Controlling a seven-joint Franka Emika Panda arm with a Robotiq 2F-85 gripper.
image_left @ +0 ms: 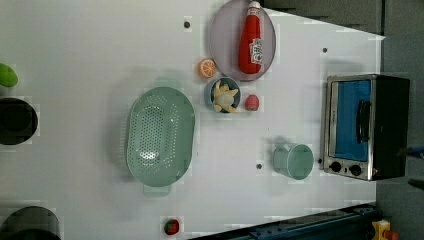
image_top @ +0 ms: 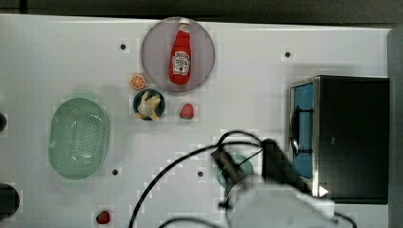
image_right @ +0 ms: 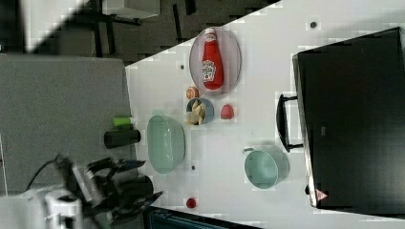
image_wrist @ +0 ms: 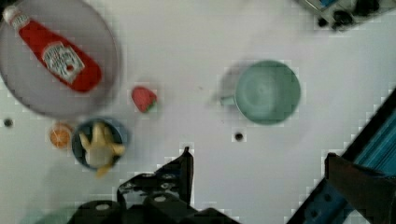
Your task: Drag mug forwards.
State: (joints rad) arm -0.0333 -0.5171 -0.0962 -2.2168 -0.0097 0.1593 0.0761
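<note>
Mug (image_wrist: 267, 92): upright on white table (image_wrist: 187, 56), near toaster oven (image_left: 367, 127), untouched
Gripper (image_wrist: 259, 161): fingers spread wide, holding nothing, hovering clear above the mug

A white table (image_left: 100, 50) with small dark holes carries everything. A purple plate (image_left: 222, 40) sits at one edge, a ketchup bottle (image_left: 251, 42) lying on it. Just beside the plate lie an orange half (image_left: 206, 68) and a dark-blue cup (image_left: 222, 95) of pale yellow pieces, with a strawberry (image_left: 251, 102) next to the cup. A mint-green colander (image_left: 160, 136) stands mid-table. The teal mug (image_left: 294, 161) stands near a toaster oven (image_left: 367, 127) at the side edge. Another small red fruit (image_left: 171, 226) lies near the opposite edge.
</note>
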